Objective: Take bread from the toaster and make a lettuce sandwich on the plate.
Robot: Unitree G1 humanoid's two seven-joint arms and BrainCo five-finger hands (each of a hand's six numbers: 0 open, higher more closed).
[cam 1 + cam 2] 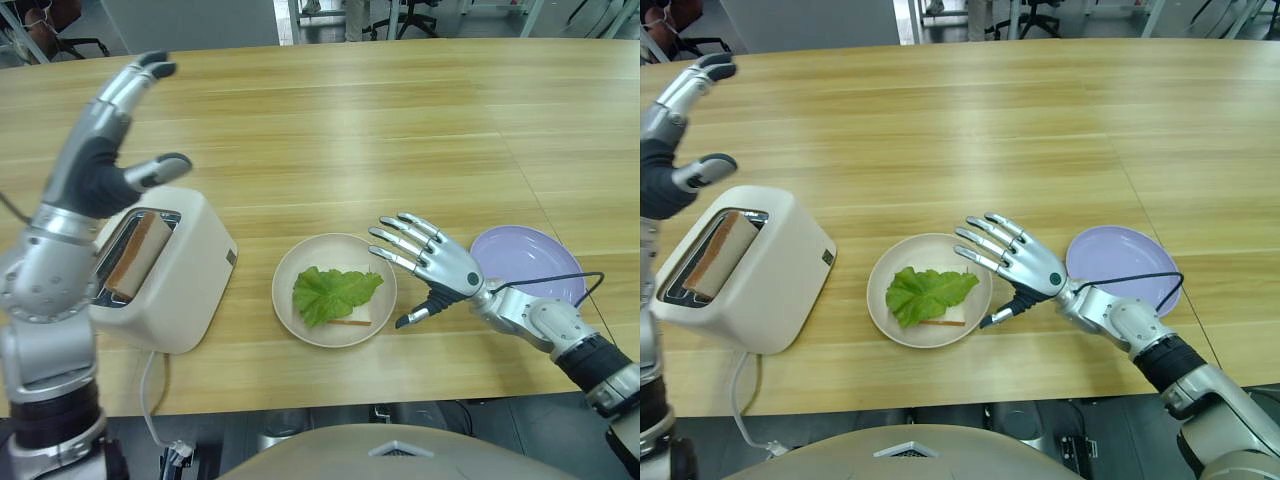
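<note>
The left robot hand [95, 165] hung raised with its fingers stretched out and apart, holding nothing. Directly below it stood a cream, box-shaped toaster [170, 275] on the pale wooden bench [350, 130]. A browned slice of bread [138, 252] stood on edge in the toaster's slot. Its long axis ran away from the robot and slanted a little to the right.

The right robot hand [435, 262] hovered low over the bench, palm down, with its fingers spread, empty, and pointing left. Just to the left of its fingertips lay a round cream plate [330, 250]. On the plate, a green lettuce leaf [335, 290] rested over a white bread slice [355, 317], whose near edge peeked out beneath it. The leaf lay with its long axis roughly left to right, its narrower tip pointing towards the right robot hand. Behind that hand's wrist sat a round lavender plate [530, 255], with a thin black cable [550, 279] looping across it.
</note>
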